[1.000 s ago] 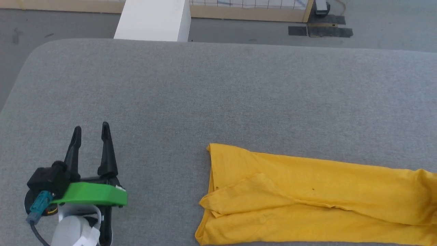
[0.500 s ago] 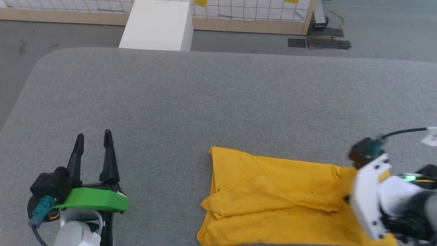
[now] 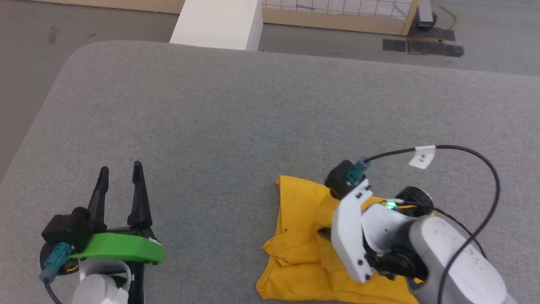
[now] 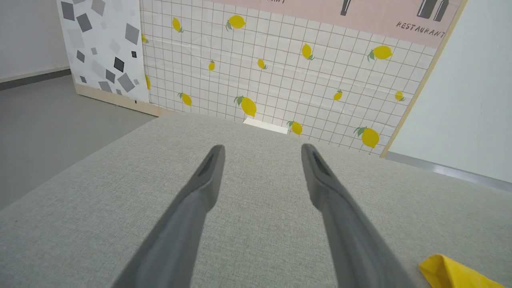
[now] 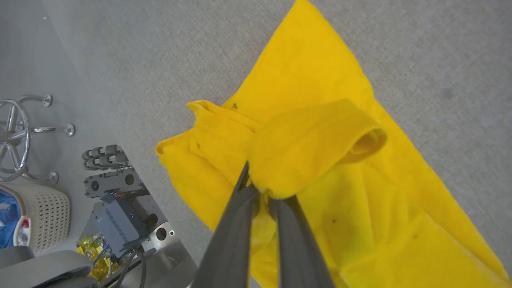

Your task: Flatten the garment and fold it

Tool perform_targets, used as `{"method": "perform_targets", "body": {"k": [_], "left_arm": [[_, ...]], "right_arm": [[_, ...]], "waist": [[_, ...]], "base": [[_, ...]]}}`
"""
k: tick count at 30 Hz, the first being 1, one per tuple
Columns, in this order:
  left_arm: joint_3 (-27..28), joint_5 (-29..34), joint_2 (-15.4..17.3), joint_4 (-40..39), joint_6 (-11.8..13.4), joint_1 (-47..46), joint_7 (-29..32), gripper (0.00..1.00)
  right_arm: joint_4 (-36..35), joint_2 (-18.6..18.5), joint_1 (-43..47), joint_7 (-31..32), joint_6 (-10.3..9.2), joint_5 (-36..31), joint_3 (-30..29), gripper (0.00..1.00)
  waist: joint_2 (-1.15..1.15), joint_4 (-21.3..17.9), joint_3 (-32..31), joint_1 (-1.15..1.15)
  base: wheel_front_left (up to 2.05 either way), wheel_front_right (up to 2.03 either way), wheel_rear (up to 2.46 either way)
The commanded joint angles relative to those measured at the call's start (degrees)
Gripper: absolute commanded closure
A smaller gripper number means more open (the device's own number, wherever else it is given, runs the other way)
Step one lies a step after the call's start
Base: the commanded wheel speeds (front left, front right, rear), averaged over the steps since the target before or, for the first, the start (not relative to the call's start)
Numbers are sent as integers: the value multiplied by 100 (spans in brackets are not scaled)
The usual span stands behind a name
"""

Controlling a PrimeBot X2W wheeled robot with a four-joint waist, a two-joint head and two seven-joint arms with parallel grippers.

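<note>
Grey fabric tabletop (image 3: 253,105) with one garment (image 3: 295,219), a mustard-yellow T-shirt showing its plain side, lying at the near right part of the surface, partly under the right arm.

Containers: one pale perforated basket (image 5: 44,218) stands on the floor beside the tabletop, seen in the right wrist view. One blue item (image 5: 6,224) lies at its far rim; whether it sits inside the basket cannot be told.

Pincers, two. The right pincer (image 5: 262,194) is nearly closed, its two dark fingers clamped on a rolled fold of the garment (image 5: 304,72), which is lifted above the cloth spread flat on the tabletop (image 5: 420,60). The left pincer (image 3: 120,166) rests at the near left, well apart from the garment, fingers spread wide with nothing between them. In the left wrist view the left pincer (image 4: 263,149) points across the bare tabletop (image 4: 260,240), and one corner of the garment (image 4: 452,274) shows at the lower right.

Beyond the far edge: one white block (image 3: 217,21) on the floor and one lemon-print panel (image 4: 280,72).
</note>
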Motion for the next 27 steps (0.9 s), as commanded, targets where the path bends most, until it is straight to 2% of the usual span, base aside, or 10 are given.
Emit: {"method": "perform_targets", "body": {"k": [1, 6, 14, 15, 16, 17, 22, 27], "left_arm": [[-15, -34, -36, 9, -34, 13, -20, 0], [-47, -48, -68, 33, -42, -45, -20, 0], [-101, -49, -120, 91, -55, -136, -20, 0], [-102, -48, -125, 98, -57, -145, -20, 0], [-101, -51, -129, 108, -59, -151, -20, 0], [-106, -46, -132, 124, -61, -155, -20, 0], [-88, -20, -141, 163, -69, -130, -21, 0], [-50, -4, -135, 184, -72, -52, -21, 0]], "right_arm": [[133, 84, -137, -121, -9, 12, 46, 100], [726, 352, -376, -465, -9, -40, 195, 100], [1643, 532, -518, -868, -9, -186, 323, 100], [1706, 573, -528, -923, -9, -144, 351, 94], [1738, 602, -541, -943, -9, -97, 387, 51], [1731, 615, -587, -1000, -9, -79, 464, 0], [1482, 757, -718, -1157, -9, 323, 736, 0], [950, 762, -815, -1345, -9, 759, 900, 0]], "waist": [[0, 80, 72, 0], [0, 182, 194, 0], [0, 272, 303, 0], [0, 277, 309, 0], [0, 277, 311, 0], [0, 273, 305, 0], [0, 190, 168, 0], [0, 27, -73, 0]], "base": [[0, 0, 0], [0, 0, 0], [0, 0, 0], [0, 0, 0], [0, 0, 0], [0, 0, 0], [0, 0, 0], [0, 0, 0]]}}
